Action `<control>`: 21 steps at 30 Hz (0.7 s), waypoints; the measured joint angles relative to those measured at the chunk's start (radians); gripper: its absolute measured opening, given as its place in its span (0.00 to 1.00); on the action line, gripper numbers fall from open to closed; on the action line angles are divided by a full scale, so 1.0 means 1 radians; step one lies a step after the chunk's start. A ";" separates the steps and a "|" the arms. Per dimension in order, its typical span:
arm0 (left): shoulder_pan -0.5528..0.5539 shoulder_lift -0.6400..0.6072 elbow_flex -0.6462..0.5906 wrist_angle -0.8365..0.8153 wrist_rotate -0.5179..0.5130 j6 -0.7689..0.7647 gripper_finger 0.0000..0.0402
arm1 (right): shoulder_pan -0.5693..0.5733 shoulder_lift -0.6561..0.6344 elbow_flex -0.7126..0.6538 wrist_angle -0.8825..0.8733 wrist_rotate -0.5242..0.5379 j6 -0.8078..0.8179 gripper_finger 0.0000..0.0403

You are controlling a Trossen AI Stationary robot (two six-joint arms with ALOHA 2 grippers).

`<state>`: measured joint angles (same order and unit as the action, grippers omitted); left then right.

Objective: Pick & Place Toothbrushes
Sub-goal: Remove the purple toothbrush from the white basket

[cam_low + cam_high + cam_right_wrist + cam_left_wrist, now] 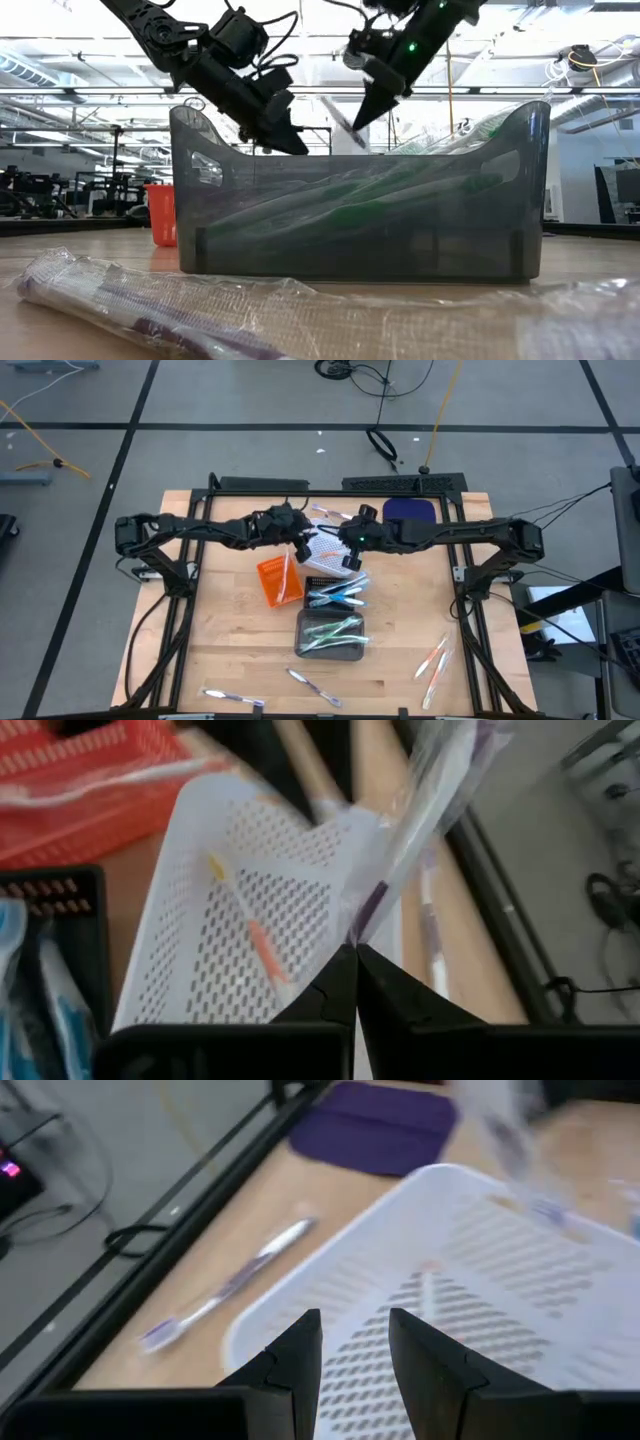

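Overhead, wooden table [230, 650] carrying four trays at centre: white perforated tray [325, 550] farthest back, orange tray [279, 580] beside it, black tray [336, 594] with blue toothbrushes, grey tray [331, 636] with green ones. Further toothbrushes loose on the table — wrapped pair near the front edge [232, 698], orange-accented pair [433, 660] to the right, one purple brush [225, 1285] beside the white tray.

Right end effector [355, 955] above the white tray, fingers pressed fully together on the tail of a wrapped purple toothbrush [420, 830], which hangs out beyond the tips at a slant. One orange toothbrush [250, 930] already lying in that tray.

Left end effector [355, 1342] hovering over the same white tray, fingers part-way apart, nothing between them.

Risks, as judged: pinch only on the wrapper's end, so possible slip or swing on release, dropping the brush across the rim or outside; both arms close together — possible contact.
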<state>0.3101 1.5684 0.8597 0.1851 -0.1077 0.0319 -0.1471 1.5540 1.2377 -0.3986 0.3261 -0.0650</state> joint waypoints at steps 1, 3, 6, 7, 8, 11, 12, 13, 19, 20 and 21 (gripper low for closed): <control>-0.009 0.000 0.000 0.003 0.008 0.012 0.30 | 0.005 -0.013 0.000 -0.003 0.015 0.000 0.00; -0.026 0.000 0.000 0.008 0.034 0.044 0.30 | 0.012 -0.040 0.000 -0.023 0.023 0.001 0.00; -0.054 0.000 0.000 0.024 0.096 0.084 0.30 | 0.021 -0.074 0.000 -0.050 0.052 0.004 0.00; -0.065 0.000 0.000 0.035 0.116 0.095 0.30 | 0.023 -0.082 0.000 -0.063 0.065 0.011 0.00; -0.075 0.000 0.000 0.046 0.129 0.104 0.30 | 0.025 -0.090 0.000 -0.070 0.070 0.016 0.00; -0.100 0.000 0.000 0.075 0.117 0.119 0.30 | 0.025 -0.112 0.000 -0.095 0.071 0.019 0.00; -0.102 0.000 0.003 0.072 0.105 0.120 0.30 | 0.025 -0.116 0.000 -0.095 0.071 0.019 0.00; -0.099 0.000 0.013 0.049 0.103 0.118 0.30 | 0.025 -0.120 0.000 -0.095 0.071 0.019 0.00; -0.077 0.074 0.175 -0.210 0.111 0.121 0.30 | 0.025 -0.128 0.000 -0.116 0.071 0.017 0.00; -0.072 0.095 0.207 -0.240 0.124 0.124 0.30 | 0.025 -0.129 0.000 -0.116 0.072 0.017 0.00; -0.067 0.117 0.235 -0.277 0.140 0.124 0.30 | 0.025 -0.130 0.000 -0.120 0.076 0.018 0.00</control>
<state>0.2433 1.6854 1.0946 -0.0921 0.0323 0.1555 -0.1223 1.4241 1.2377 -0.5182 0.4020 -0.0474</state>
